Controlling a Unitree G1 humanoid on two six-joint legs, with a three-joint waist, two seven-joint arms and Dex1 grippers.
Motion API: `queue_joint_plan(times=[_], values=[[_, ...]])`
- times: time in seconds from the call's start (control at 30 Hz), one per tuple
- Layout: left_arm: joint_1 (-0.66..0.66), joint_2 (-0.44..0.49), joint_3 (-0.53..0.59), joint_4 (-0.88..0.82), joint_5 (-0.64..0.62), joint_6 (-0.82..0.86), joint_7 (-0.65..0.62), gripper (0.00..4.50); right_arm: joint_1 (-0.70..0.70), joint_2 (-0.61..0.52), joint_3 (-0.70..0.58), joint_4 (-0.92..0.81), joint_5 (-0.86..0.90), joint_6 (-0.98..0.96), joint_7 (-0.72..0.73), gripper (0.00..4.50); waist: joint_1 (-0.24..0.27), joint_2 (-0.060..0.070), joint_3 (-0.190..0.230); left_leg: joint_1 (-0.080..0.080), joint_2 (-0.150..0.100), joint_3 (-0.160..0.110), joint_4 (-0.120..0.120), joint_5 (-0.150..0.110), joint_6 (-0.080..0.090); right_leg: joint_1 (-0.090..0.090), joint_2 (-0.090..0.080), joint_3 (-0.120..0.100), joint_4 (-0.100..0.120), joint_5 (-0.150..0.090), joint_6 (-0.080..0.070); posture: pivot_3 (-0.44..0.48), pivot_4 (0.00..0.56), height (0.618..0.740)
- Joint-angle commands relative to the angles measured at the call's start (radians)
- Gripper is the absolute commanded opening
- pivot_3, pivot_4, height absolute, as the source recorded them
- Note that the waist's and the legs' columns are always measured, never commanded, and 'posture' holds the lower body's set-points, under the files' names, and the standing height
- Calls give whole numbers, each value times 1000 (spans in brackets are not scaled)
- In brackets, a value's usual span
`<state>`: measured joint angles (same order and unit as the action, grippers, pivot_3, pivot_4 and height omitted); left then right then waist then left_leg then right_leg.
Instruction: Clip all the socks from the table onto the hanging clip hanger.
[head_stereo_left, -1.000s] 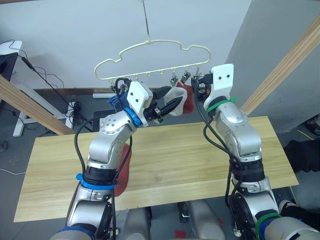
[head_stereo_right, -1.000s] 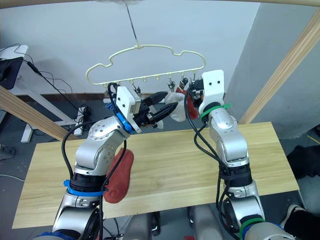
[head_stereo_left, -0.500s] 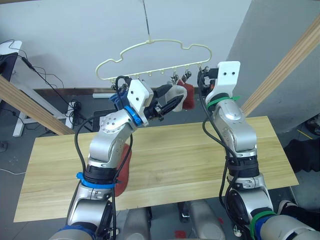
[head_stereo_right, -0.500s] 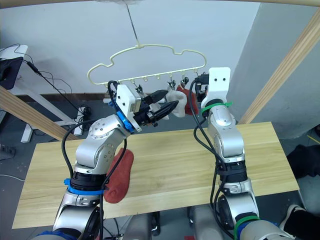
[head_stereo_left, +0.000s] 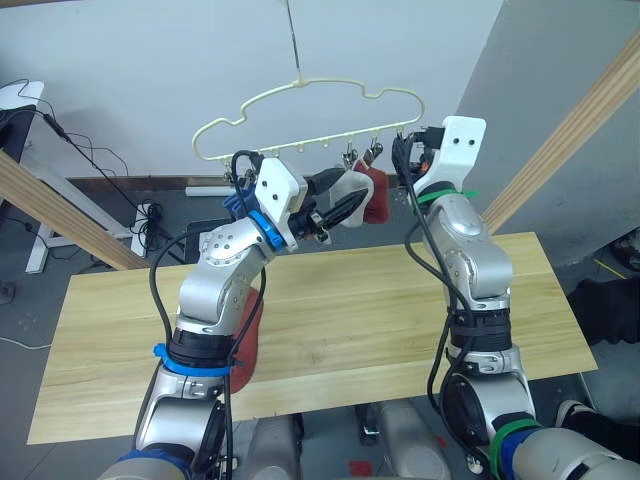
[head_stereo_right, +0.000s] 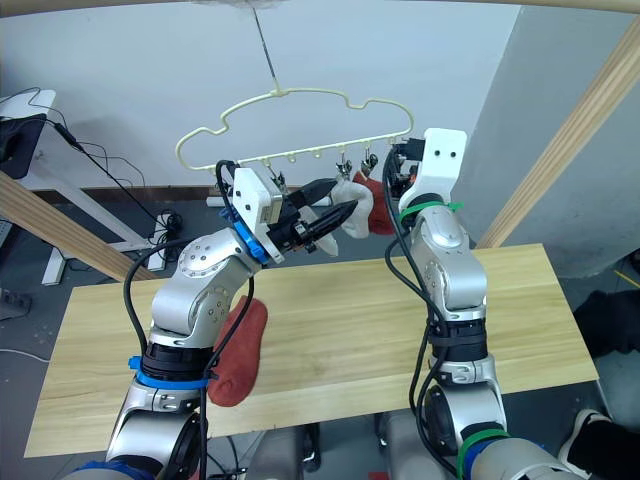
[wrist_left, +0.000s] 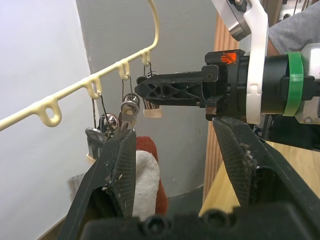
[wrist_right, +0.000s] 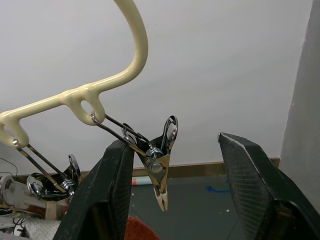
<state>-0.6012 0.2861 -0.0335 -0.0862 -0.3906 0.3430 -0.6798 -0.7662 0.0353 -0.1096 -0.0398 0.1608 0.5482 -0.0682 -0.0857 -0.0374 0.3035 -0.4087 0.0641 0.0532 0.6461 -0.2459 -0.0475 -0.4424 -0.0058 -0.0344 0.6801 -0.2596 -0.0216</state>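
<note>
Lab: bare walls, floor cables (head_stereo_left: 70, 140), test table (head_stereo_left: 330, 310).

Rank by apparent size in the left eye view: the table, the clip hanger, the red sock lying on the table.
1. Table
2. Clip hanger
3. Red sock, though the left arm hides part of it.

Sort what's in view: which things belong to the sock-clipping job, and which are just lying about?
Job:
hanger
end clip between the right gripper's open fingers
white sock and red sock, hanging clipped
red sock on table
table
left gripper, open

Lying about:
cables on the floor
slanted wooden poles
</note>
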Motion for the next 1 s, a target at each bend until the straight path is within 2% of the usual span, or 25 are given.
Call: queue_joint_plan(times=[0.03,1.0], values=[[-17,-7,-6,-29,-5,-8,0,2728,-29,11,1,-38,19,-4,-2,2735,0,0,0,0,0,0,0,0,0,0,0,0,0,0,0,-166,276,740],[-17,-21,-7,-29,-7,-3,9,2728,-31,36,17,-35,22,30,-28,2735,0,0,0,0,0,0,0,0,0,0,0,0,0,0,0,-173,269,740]])
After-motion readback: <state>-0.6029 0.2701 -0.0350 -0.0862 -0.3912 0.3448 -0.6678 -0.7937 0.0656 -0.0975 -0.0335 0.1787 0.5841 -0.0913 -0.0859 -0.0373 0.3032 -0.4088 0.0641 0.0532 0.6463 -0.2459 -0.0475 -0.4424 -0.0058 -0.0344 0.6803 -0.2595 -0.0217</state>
